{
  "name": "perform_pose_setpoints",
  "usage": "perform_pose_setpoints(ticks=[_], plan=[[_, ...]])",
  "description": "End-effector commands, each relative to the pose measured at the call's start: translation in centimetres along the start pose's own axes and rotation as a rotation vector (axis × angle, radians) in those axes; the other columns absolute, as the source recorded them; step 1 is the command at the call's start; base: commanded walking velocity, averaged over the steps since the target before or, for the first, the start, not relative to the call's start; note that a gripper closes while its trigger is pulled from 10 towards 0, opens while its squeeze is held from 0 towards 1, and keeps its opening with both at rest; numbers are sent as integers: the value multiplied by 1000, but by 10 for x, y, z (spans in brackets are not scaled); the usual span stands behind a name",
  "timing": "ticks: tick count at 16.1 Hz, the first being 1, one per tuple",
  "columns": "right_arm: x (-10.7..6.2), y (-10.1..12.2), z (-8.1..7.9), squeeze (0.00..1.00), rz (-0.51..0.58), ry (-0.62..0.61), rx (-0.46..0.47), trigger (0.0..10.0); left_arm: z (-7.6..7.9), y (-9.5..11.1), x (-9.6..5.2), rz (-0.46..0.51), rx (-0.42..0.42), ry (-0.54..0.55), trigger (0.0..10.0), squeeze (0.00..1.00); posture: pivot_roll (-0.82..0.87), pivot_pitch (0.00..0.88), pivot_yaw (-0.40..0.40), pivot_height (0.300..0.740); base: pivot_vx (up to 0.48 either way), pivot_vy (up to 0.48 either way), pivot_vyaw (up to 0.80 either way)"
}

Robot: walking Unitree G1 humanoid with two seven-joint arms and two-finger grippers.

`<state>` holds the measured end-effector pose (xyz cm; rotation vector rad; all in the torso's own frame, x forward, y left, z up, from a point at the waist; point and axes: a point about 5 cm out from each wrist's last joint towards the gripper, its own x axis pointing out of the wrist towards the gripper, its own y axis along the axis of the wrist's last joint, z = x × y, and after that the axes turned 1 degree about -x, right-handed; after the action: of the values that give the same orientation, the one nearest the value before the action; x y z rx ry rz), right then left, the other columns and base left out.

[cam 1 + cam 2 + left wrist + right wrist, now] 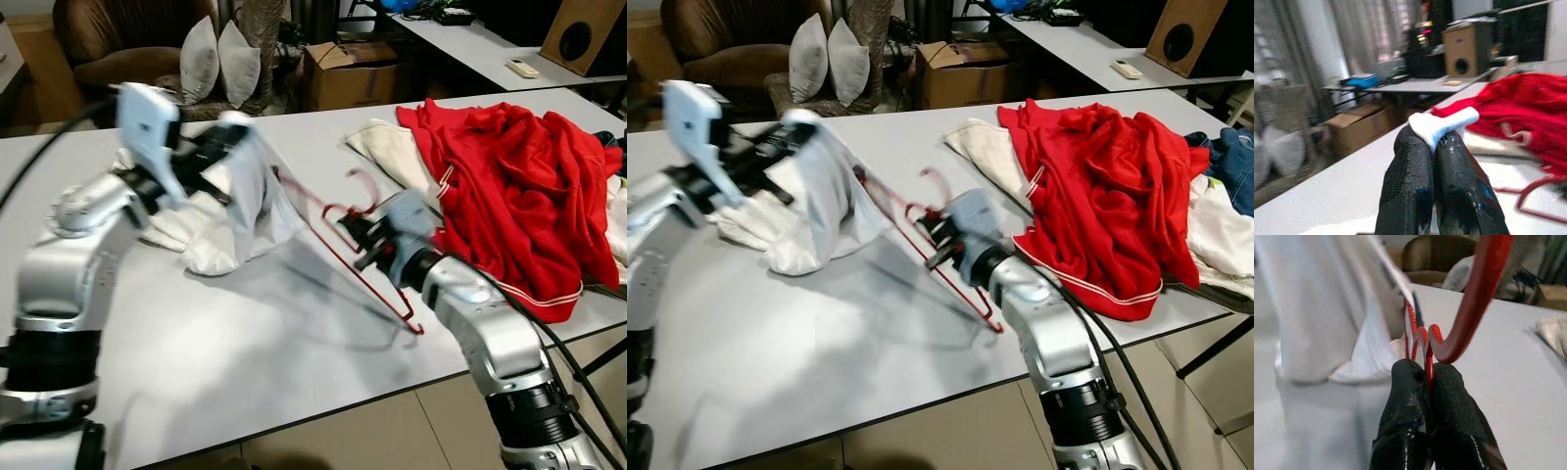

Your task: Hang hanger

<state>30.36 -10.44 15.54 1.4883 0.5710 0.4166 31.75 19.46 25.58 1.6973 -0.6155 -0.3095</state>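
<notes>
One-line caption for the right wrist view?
Right gripper shut on the red hanger at its neck, white garment draped alongside above the table.

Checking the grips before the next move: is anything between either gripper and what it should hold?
Nothing visible. The right gripper is already shut on the red hanger, and the left gripper pinches the white garment.

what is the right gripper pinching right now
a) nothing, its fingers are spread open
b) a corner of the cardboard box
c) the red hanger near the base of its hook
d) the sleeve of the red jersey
c, the right gripper has its black fingers closed on the red hanger just below the hook, which the right wrist view shows curving up from between them, while the left gripper holds the white garment.
</notes>
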Motion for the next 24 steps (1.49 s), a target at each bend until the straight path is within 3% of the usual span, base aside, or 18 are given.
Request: perform_pose_setpoints(ticks=[1, 2, 3, 4, 7, 10, 12, 14, 15, 17, 18, 19, 20, 21, 22, 23, 24], plan=[[-7, -5, 8, 0, 14, -33, 139, 10000, -6, -2, -5, -16, 29, 38, 0, 0, -54, 0, -25, 740, 0, 0, 0], [-11, -6, 10, 0, 67, -22, 329, 10000, -5, -5, -9, -45, 71, 17, 0, 0, -54, 0, -24, 740, 0, 0, 0], [-12, -6, 12, 0, 106, -9, 456, 10000, -1, -8, -9, -56, 90, -17, 0, 0, -55, 0, -22, 740, 0, 0, 0], [-12, -6, 13, 0, 125, -8, 519, 10000, 1, -9, -9, -57, 96, -33, 0, 0, -56, 0, -20, 740, 0, 0, 0], [-12, -12, 21, 0, 224, -4, 871, 10000, 17, -16, -5, -78, 108, -140, 0, 0, -66, 0, -9, 740, 0, 0, 0], [-10, -14, 24, 0, 259, -23, 1034, 10000, 25, -30, -5, -151, 170, -202, 0, 0, -73, 0, -5, 740, 0, 0, 0], [-8, -11, 24, 0, 278, -11, 1096, 10000, 26, -33, -4, -169, 192, -208, 0, 0, -72, 0, -7, 740, 0, 0, 0], [-1, -3, 20, 0, 310, 28, 1155, 10000, 43, -35, 2, -136, 137, -256, 0, 0, -68, 0, -14, 740, 0, 0, 0], [1, -1, 20, 0, 326, 30, 1175, 10000, 50, -36, 3, -136, 122, -282, 0, 0, -67, 0, -15, 740, 0, 0, 0], [2, 3, 25, 0, 369, -1, 1173, 10000, 55, -54, -6, -257, 194, -338, 0, 0, -53, 0, -34, 740, 0, 0, 0], [0, 3, 33, 0, 418, -41, 1234, 10000, 52, -67, -18, -343, 237, -362, 0, 0, -50, 0, -38, 740, 0, 0, 0], [-2, 3, 39, 0, 434, -72, 1254, 10000, 49, -69, -23, -365, 239, -354, 0, 0, -48, 0, -41, 740, 0, 0, 0], [-4, 0, 46, 0, 415, -114, 1241, 10000, 36, -67, -27, -363, 222, -260, 0, 0, -45, 0, -46, 740, 0, 0, 0], [-3, -1, 44, 0, 336, -107, 1130, 10000, 23, -62, -25, -337, 216, -169, 0, 0, -41, 0, -52, 740, 0, 0, 0], [1, -2, 33, 0, 216, -67, 948, 10000, 6, -51, -18, -285, 215, -48, 0, 0, -37, 0, -57, 740, 0, 0, 0], [4, -4, 23, 0, 133, -25, 825, 10000, -7, -39, -12, -227, 220, 25, 0, 0, -33, 0, -61, 740, 0, 0, 0], [5, -5, 18, 0, 103, -8, 779, 10000, -13, -34, -9, -204, 225, 52, 0, 0, -32, 0, -62, 740, 0, 0, 0]])
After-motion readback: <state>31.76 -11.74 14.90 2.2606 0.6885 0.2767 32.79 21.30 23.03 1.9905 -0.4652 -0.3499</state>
